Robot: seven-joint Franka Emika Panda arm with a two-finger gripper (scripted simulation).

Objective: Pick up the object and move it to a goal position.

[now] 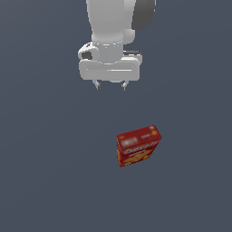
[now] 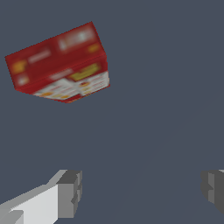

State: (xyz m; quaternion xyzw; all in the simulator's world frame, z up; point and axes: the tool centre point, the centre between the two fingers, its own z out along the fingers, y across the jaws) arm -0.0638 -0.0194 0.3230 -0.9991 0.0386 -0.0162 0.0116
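Hanging with my fingers spread and nothing between them; the box is waiting off at about five o'clock from me.

In the exterior view, going from left to right, I am holding my gripper (image 1: 110, 85) up over the bare grey floor (image 1: 45, 181), its two small tips parted and gripping nothing, and the red cracker box (image 1: 138, 146) is standing on the floor well apart from me, down and toward that view's right. It is sitting turned a little askew, its printed face showing and its long edge running roughly from eight o'clock to two o'clock in that view. In the wrist view my two fingers (image 2: 70, 192) are spread wide, with the box (image 2: 59, 63) lying ahead of the gap and off to one side. I judge I need to shift across and turn before descending; nothing else is crowding the floor.
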